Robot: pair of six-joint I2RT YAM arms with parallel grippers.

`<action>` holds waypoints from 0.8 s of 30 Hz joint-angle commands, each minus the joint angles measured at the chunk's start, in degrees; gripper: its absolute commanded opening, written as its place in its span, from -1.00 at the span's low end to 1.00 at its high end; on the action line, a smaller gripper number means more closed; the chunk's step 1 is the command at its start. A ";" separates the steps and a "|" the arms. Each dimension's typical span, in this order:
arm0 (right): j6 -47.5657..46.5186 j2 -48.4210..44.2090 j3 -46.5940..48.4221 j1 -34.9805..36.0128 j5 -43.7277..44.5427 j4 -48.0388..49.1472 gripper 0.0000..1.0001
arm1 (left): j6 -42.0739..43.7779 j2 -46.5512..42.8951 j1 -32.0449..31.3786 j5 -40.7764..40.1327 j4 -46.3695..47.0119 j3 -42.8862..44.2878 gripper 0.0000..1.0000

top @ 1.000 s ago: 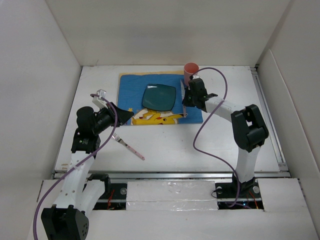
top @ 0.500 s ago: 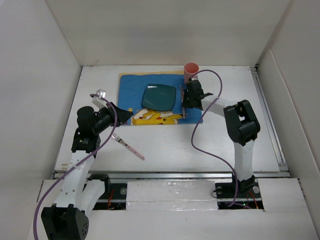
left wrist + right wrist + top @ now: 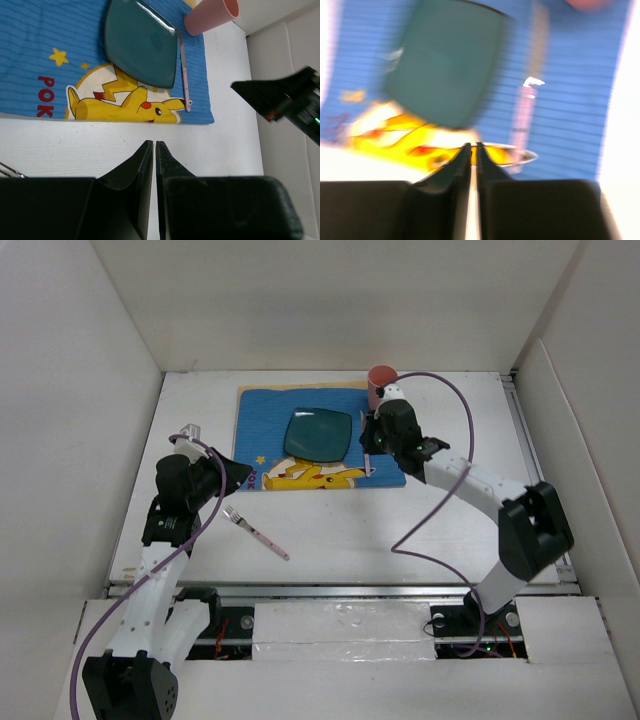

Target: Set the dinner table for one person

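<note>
Dinner table (image 3: pixel 330 530): bare teal plate (image 3: pixel 318 433) on placemat (image 3: pixel 260 415), pink cup (image 3: pixel 380 374) beside; both arms' jaws clenched, empty.

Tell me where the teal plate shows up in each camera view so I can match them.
Top external: the teal plate sits mid-frame on the blue placemat.
Left wrist: upper centre, above the yellow cartoon figure.
Right wrist: upper left, blurred.
Shared landmark: the yellow cartoon figure, just below the plate in every picture.
</note>
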 commanded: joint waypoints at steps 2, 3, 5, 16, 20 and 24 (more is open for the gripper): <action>-5.87 -8.48 -5.54 14.74 1.13 7.74 -1.00 | 0.79 -3.71 0.35 -3.26 0.33 3.45 -0.96; -6.48 -8.66 -7.03 17.50 1.40 8.26 -1.00 | 0.71 -4.07 0.35 -3.61 1.02 3.37 -1.00; -6.49 -7.52 -8.54 25.38 2.19 10.10 -1.00 | 0.27 -4.95 0.35 -3.44 1.29 4.50 -1.00; -7.72 16.20 6.12 43.27 14.31 5.82 0.04 | 0.88 -9.34 -0.70 -10.03 -2.31 12.17 -0.96; -7.37 20.51 9.39 43.80 15.46 4.13 0.04 | 1.67 -10.39 -1.32 -11.26 -3.71 11.45 -0.96; -7.37 23.24 11.05 43.80 16.96 3.52 0.03 | 1.76 -10.76 -1.85 -15.21 -6.26 13.38 -0.92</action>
